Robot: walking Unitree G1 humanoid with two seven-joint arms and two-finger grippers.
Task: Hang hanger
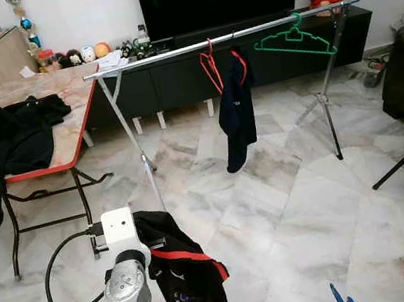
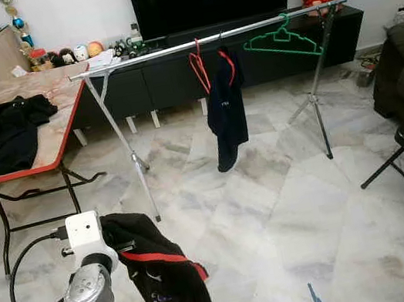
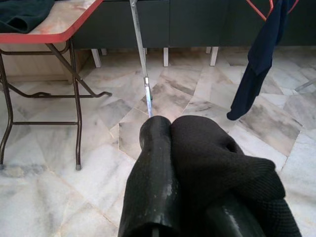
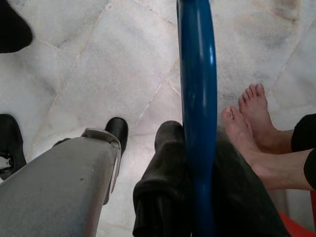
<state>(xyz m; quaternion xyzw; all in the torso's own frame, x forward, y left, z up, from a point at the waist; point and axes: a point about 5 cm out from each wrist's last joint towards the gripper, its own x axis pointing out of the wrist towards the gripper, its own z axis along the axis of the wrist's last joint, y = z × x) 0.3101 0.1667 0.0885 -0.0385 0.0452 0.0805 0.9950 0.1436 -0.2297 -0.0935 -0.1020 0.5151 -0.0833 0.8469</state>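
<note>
Here the blue hanger (image 4: 198, 118) sits clamped between the right gripper (image 4: 197, 148) jaws.

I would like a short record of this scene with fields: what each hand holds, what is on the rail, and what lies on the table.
left hand: shut on black garment with red trim
right hand: shut on blue hanger
clothes rail: red hanger with dark garment, bare green hanger
table: black clothes lying on it
floor: marble tiles; a person's bare feet near right hand
</note>
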